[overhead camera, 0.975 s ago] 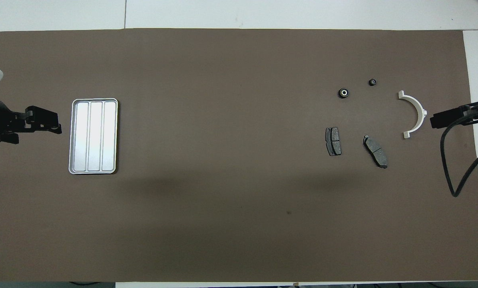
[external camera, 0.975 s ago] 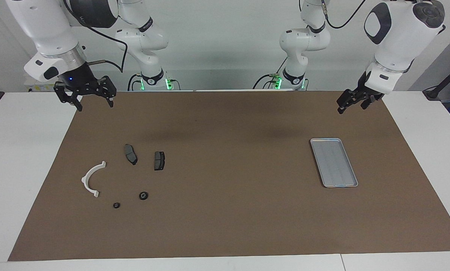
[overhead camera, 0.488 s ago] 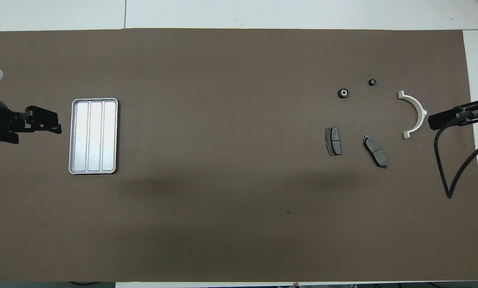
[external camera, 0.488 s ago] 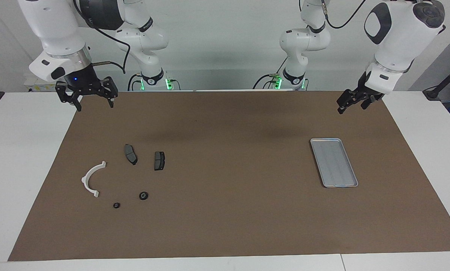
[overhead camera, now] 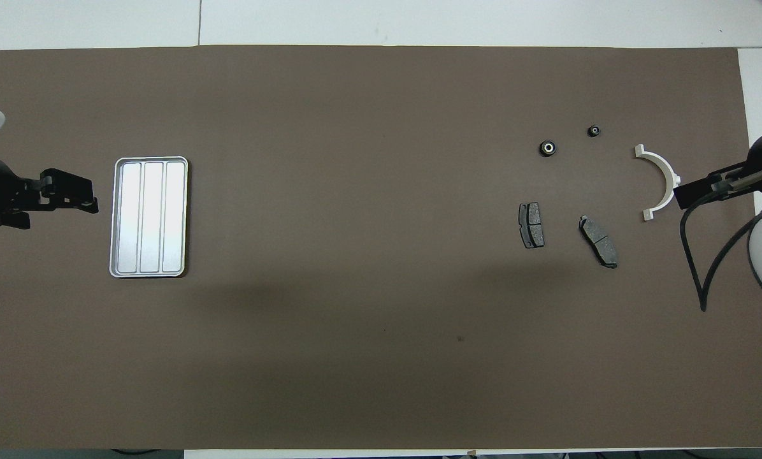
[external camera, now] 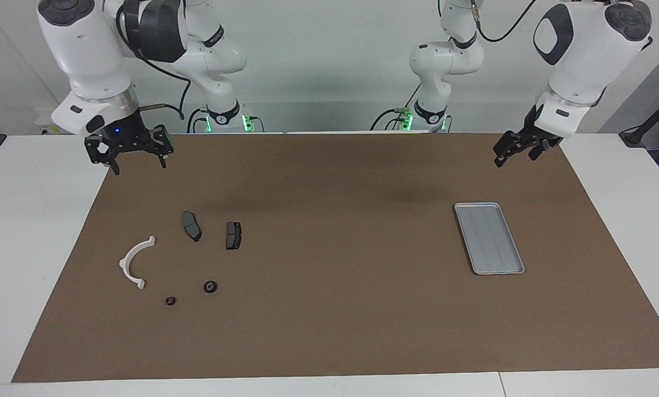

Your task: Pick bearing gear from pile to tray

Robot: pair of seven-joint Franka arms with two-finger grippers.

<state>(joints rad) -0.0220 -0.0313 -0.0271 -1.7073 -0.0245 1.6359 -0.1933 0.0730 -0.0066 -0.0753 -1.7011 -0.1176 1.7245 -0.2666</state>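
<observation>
The pile lies on the brown mat toward the right arm's end. It holds two small black bearing gears [external camera: 210,286] [external camera: 170,301], a white half-ring bracket [external camera: 134,262] and two dark brake pads [external camera: 191,225] [external camera: 233,235]. In the overhead view the gears [overhead camera: 548,148] [overhead camera: 594,131] lie farther from the robots than the pads. The silver tray [external camera: 488,237] [overhead camera: 149,217] sits toward the left arm's end with nothing in it. My right gripper [external camera: 140,164] [overhead camera: 682,194] hangs open and holds nothing, over the mat's edge beside the bracket [overhead camera: 661,182]. My left gripper [external camera: 514,157] [overhead camera: 81,194] waits open over the mat beside the tray.
The brown mat [external camera: 335,309] covers most of the white table [external camera: 26,231]. A black cable [overhead camera: 706,274] loops down from the right arm over the mat's end. Both arm bases stand at the robots' edge of the table.
The right arm has moved a little and its gripper has sunk slightly and turned a bit. The left arm and all the parts have stayed still.
</observation>
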